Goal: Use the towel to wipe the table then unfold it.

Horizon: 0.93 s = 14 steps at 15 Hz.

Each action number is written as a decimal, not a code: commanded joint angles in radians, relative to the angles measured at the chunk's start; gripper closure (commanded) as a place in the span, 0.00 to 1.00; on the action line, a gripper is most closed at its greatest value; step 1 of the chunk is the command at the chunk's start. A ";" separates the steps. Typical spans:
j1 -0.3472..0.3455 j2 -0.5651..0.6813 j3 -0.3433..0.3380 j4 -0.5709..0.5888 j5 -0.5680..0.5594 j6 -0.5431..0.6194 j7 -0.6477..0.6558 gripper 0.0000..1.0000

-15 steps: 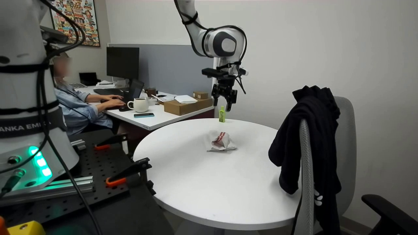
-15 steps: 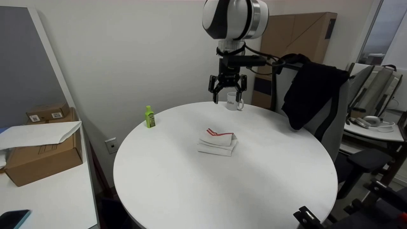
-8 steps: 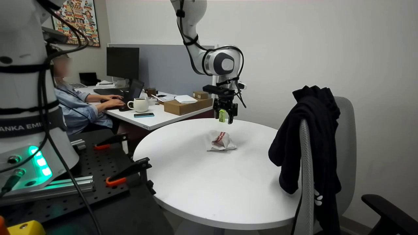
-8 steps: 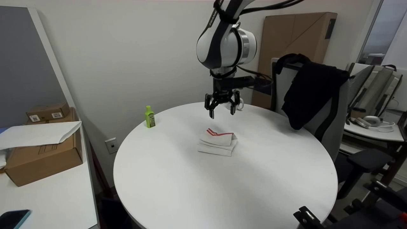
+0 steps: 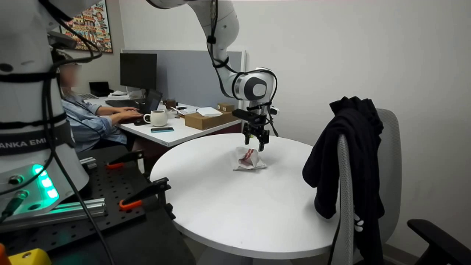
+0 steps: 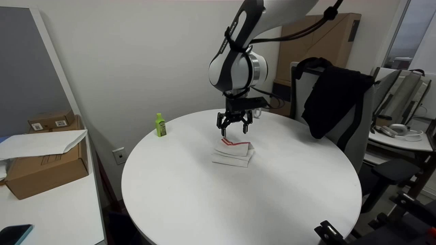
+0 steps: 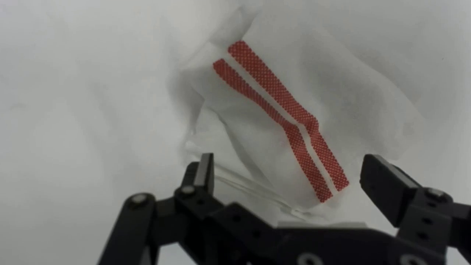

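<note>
The fingers (image 7: 384, 186) stood spread wide with nothing held, poised a little above the towel (image 6: 233, 153), which lay folded and rumpled on the table (image 6: 190, 197) below them, its red stripes (image 7: 273, 84) slanting in towards the gap between them. In the wrist view the stacked edges of the lower layers showed between the fingers, while most of the cloth reached out beyond them; no contact could be made out. It looked thin, soft and limp, so it would probably weigh next to nothing and take a firm pinch without harm, though it would give under a push and likely skid over the smooth table. The best hold seemed the raised, puckered part by the stripes, close below the fingers: gathering several layers there should keep the bundle together for wiping, whereas pinching the top layer alone might pull it loose early. For unfolding, a single striped corner would probably serve better
</note>
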 commanded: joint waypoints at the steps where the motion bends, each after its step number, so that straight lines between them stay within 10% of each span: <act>1: 0.002 0.112 0.005 0.117 0.009 -0.017 0.002 0.00; 5: 0.006 0.175 0.005 0.159 0.007 -0.025 0.003 0.00; 14: 0.003 0.178 0.016 0.162 0.008 -0.030 -0.013 0.79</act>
